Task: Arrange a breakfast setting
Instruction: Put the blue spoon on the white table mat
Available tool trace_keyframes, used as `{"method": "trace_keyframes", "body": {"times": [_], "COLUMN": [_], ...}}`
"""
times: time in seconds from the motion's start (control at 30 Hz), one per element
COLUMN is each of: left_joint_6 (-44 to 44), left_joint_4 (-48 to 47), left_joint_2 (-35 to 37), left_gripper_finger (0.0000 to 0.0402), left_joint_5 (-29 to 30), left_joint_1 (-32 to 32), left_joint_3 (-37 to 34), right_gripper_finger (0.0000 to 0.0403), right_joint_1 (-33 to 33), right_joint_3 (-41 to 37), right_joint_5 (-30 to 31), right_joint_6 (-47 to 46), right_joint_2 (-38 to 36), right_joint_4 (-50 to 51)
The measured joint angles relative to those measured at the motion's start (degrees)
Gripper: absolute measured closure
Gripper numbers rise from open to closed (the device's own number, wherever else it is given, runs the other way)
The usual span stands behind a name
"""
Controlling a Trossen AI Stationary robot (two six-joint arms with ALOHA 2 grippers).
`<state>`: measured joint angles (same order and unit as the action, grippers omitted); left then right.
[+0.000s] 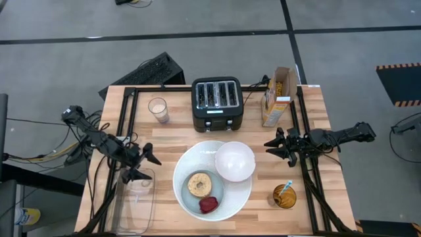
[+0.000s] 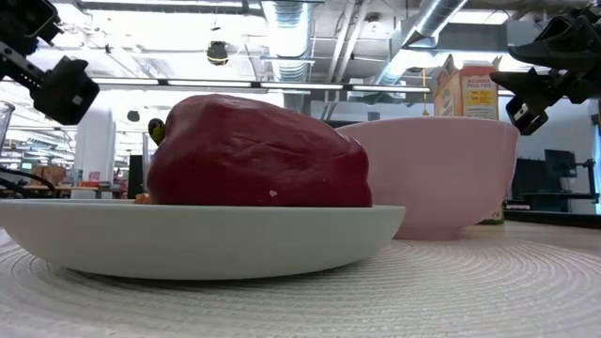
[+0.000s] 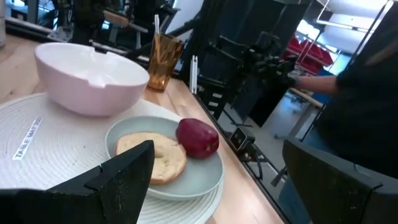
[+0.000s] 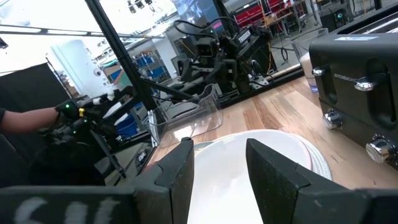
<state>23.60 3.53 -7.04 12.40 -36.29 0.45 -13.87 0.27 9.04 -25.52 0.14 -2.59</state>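
Both pairs of jaws are standing spread and holding nothing. In the high view, the left gripper (image 1: 139, 166) is hovering over the table's left side, above a clear plastic container (image 1: 135, 201), with the large white plate (image 1: 187, 163) well apart to its right. The right gripper (image 1: 279, 148) is hanging just beside the white bowl (image 1: 235, 160), its fingertips pointing at the bowl without touching it. The bowl is sitting on the upper right part of the large plate; the smaller blue-grey plate (image 1: 197, 205) is lying on the lower part, carrying the bagel (image 1: 199, 184) and, just below it, the red food piece (image 1: 208, 205). The blue-handled spoon (image 1: 287, 186) is standing in an amber cup (image 1: 283, 196) near the table's right front. A cereal box (image 1: 277, 96) is standing beside the black toaster (image 1: 217, 103), and a glass (image 1: 158, 109) is standing to the toaster's left.

In the low view, the red piece (image 2: 254, 155) is sitting on the smaller plate (image 2: 202, 239) with the bowl (image 2: 441, 174) behind it.

In the left wrist view, the bagel (image 3: 163, 154) and red piece (image 3: 197, 137) are lying touching on the blue-grey plate (image 3: 200, 172), ahead between the wide-open fingers (image 3: 118, 180).

In the right wrist view, the bowl's rim (image 4: 261, 140) is showing just ahead of the parted fingers (image 4: 270, 165).
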Motion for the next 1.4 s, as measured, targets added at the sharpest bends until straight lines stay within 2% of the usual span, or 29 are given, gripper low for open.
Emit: {"method": "trace_keyframes", "body": {"times": [0.2, 0.37, 0.7, 0.93, 1.2, 1.4], "left_joint_6": [0.00, 0.00, 0.00, 0.00, 0.00, 0.00], "left_joint_4": [0.00, 0.02, 0.04, 0.04, 0.04, 0.04], "left_joint_2": [2.83, 5.06, 6.97, 6.97, 6.95, 6.95], "left_gripper_finger": [0.0061, 0.0061, 0.0061, 0.0061, 0.0061, 0.0061], "left_joint_5": [0.01, 0.00, 0.02, 0.02, 0.02, 0.01], "left_joint_1": [0.00, 0.02, 0.02, 0.01, 0.01, 0.01], "left_joint_3": [-0.02, -0.02, -0.02, -0.02, -0.02, -0.02], "right_gripper_finger": [0.0235, 0.0235, 0.0235, 0.0235, 0.0235, 0.0235], "right_joint_1": [0.02, 1.08, 3.51, 3.91, 3.43, 2.09], "right_joint_3": [-0.01, -0.01, -0.01, -0.02, 0.00, 0.02], "right_joint_5": [0.24, 4.85, 4.82, 4.63, 3.13, 2.60], "right_joint_6": [0.00, -0.96, -24.42, -31.49, -31.79, -41.82], "right_joint_2": [0.00, 0.02, 0.02, 0.00, 0.01, 0.01], "right_joint_4": [0.00, -1.31, -3.11, -2.86, -2.82, -5.12]}}
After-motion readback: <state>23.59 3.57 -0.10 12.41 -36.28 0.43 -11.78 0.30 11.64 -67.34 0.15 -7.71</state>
